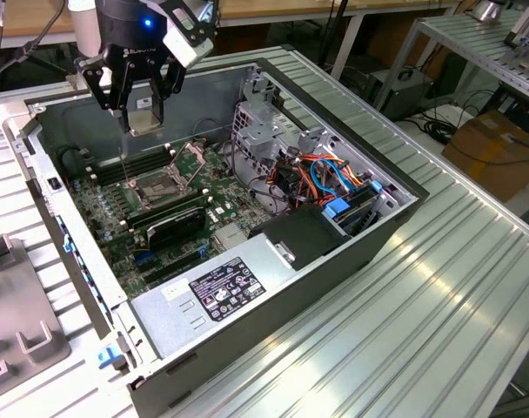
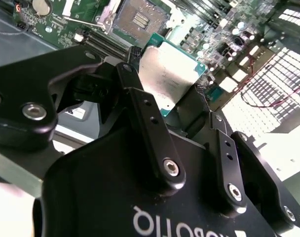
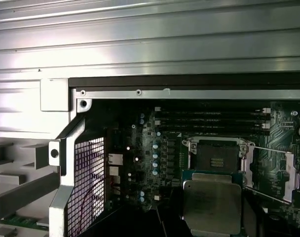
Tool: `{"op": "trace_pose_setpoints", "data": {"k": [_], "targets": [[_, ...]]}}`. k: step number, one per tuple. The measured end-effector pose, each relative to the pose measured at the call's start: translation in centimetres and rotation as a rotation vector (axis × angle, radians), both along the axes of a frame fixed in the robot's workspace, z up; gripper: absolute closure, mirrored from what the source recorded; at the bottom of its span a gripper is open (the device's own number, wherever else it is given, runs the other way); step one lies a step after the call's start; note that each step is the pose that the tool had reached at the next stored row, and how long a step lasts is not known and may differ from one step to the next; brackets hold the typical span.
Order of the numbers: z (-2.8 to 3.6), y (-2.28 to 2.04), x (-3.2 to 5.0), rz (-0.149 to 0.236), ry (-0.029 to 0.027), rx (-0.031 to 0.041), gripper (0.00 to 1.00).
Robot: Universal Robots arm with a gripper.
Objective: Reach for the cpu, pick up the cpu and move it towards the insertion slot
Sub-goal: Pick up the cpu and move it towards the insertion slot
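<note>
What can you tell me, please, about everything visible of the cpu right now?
The cpu is a thin, flat square chip with a dull silver-grey metal face and a green edge showing round it. The gripper holds it between its black fingers, lifted above the green board inside the open computer case. In the first wrist view it hangs just short of the open socket, not yet seated in it.

ribbed metal table (image 1: 438, 287), open computer case (image 1: 351, 252) lying on it

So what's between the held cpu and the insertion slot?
Nothing. In the exterior view the pincer holds the cpu above the open insertion slot, with only empty air between them.
</note>
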State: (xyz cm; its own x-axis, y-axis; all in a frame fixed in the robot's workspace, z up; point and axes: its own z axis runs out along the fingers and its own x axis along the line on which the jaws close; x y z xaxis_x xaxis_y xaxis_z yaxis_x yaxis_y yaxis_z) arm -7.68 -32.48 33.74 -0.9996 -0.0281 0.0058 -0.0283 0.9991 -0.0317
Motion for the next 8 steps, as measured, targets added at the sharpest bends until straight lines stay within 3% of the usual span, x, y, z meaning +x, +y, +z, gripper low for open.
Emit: {"op": "trace_pose_setpoints", "data": {"k": [5,8], "targets": [[-0.59,0.47,0.61,0.012,0.0000,-0.0001,0.45],[-0.88,0.54,0.73,0.018,0.0000,-0.0001,0.45]]}}
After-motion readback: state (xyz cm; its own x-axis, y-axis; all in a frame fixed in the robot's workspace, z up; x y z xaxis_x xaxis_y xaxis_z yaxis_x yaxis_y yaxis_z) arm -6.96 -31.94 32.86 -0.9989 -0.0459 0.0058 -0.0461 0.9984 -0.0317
